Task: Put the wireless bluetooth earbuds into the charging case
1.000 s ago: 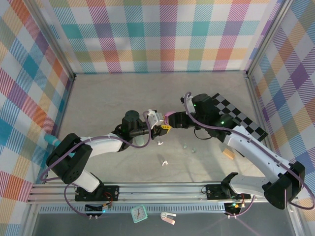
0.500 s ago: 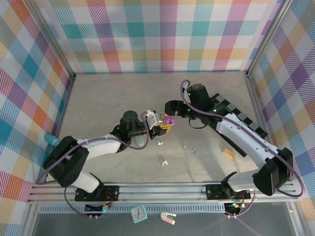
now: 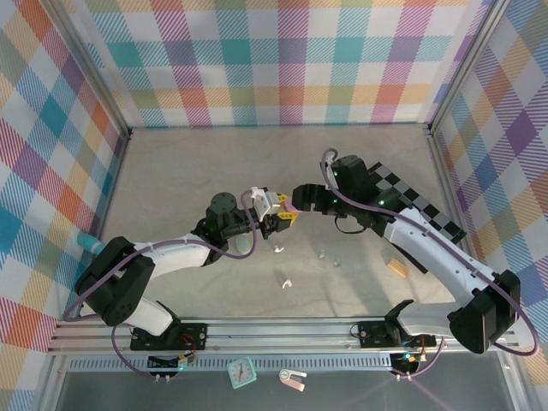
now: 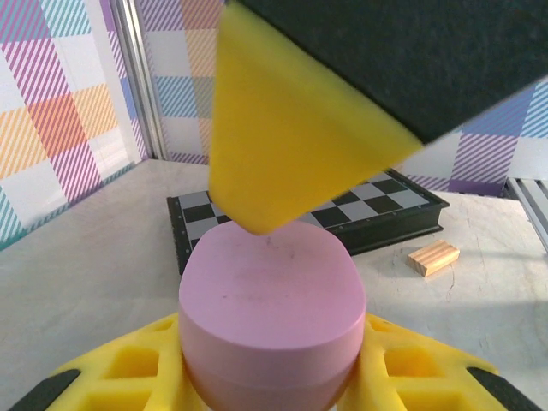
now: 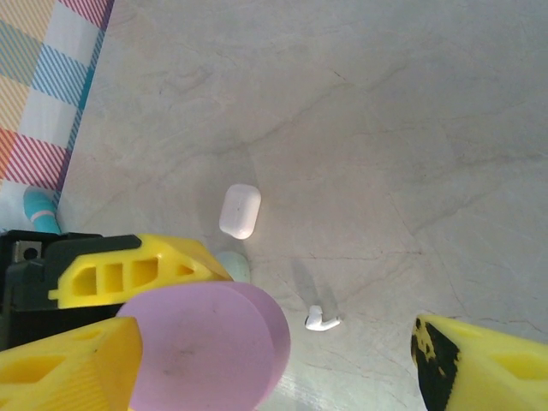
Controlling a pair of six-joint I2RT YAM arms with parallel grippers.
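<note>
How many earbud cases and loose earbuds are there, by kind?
Cases: 3 (pink case, white case, mint case)
Earbuds: 4 (2 white earbuds, 2 mint earbuds)
Total: 7

A pink case [image 5: 205, 347] rests against yellow fingers [image 5: 128, 267], with a white earbud [image 5: 323, 321] and white case [image 5: 240, 211] on the table [image 5: 385, 128] beyond.

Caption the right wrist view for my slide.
Left gripper holds a pink case; white case and stray earbud lie on the table below.
</note>
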